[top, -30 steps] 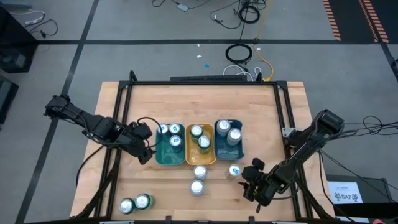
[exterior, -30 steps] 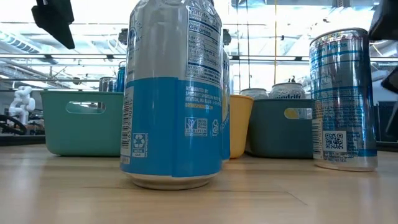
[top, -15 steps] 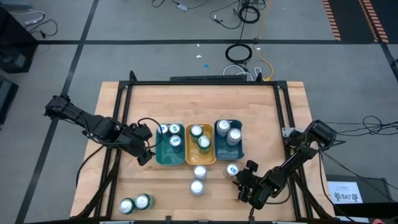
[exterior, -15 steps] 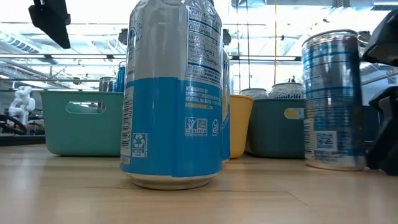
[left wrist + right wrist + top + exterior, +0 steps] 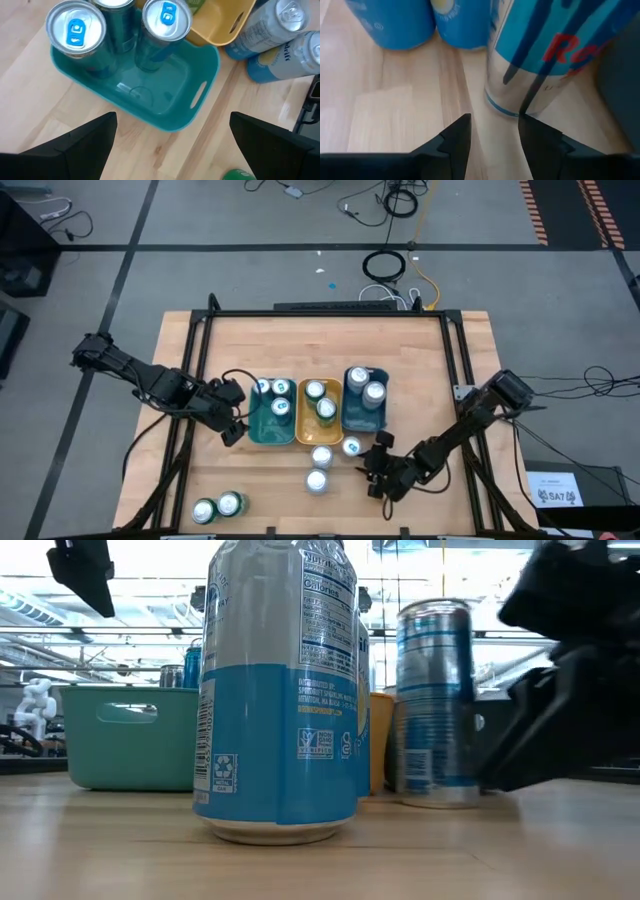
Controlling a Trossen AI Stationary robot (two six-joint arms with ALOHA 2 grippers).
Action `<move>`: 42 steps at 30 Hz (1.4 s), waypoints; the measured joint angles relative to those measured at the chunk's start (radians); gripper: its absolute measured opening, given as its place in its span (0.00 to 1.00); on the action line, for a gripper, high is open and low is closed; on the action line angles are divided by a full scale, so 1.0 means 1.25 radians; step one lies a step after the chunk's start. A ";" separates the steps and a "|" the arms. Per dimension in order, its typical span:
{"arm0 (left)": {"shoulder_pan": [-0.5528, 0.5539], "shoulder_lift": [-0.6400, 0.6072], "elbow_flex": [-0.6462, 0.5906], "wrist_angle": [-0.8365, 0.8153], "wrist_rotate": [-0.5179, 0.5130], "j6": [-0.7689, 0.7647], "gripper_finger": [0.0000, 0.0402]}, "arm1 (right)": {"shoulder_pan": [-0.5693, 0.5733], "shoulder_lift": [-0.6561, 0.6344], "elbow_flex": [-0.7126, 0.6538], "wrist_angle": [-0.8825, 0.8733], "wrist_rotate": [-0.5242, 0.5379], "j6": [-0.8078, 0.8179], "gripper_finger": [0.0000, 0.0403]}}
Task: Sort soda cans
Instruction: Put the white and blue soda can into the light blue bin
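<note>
right gripper (image 5: pixel 368 472): sitting low on the table just in front of the blue tray (image 5: pixel 364 423), right beside a slim silver-and-blue can (image 5: pixel 352 447). Fingers (image 5: pixel 455 142) are showing only a narrow gap in the right wrist view, nothing between them. Can base (image 5: pixel 520 95) is standing just past the fingertips, not clamped. Low view: dark gripper body (image 5: pixel 565 680) is crowding that can (image 5: pixel 437 705) from the side; can't tell if it is touching.

left gripper (image 5: pixel 233 426): hovering beside the teal tray (image 5: pixel 258 432), over its outer edge. Fingers (image 5: pixel 80 142) are spread wide in the left wrist view, holding nothing.

teal tray cans: two blue-tabbed cans (image 5: pixel 263 388) (image 5: pixel 281 387) standing at the far end, a third can (image 5: pixel 282 407) nearer the middle. Left wrist view is showing all three of them (image 5: pixel 76 31) (image 5: pixel 166 17) upright; near half of the tray (image 5: pixel 165 107) bare.

yellow tray (image 5: pixel 305 435): two cans (image 5: pixel 315 391) (image 5: pixel 326 409) inside.

blue tray cans: two (image 5: pixel 358 379) (image 5: pixel 374 393), towards the far end.

loose cans: two blue-and-white ones (image 5: pixel 321 456) (image 5: pixel 316 481) standing in front of the yellow tray; the nearer one (image 5: pixel 278 690) is filling the low view. Two green cans (image 5: pixel 204 511) (image 5: pixel 230 503) sitting together at the near left corner of the table (image 5: pixel 420 360).
</note>
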 joint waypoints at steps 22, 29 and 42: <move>0.000 0.199 0.138 0.076 0.015 0.117 0.99 | 0.033 -0.074 0.001 0.033 -0.109 0.099 0.38; 0.000 0.404 0.400 0.043 -0.061 0.326 0.99 | 0.112 -0.126 0.001 -0.092 -0.108 0.262 0.38; 0.018 0.717 0.747 0.139 -0.102 0.573 0.99 | 0.219 -0.138 0.001 -0.180 -0.104 0.417 0.38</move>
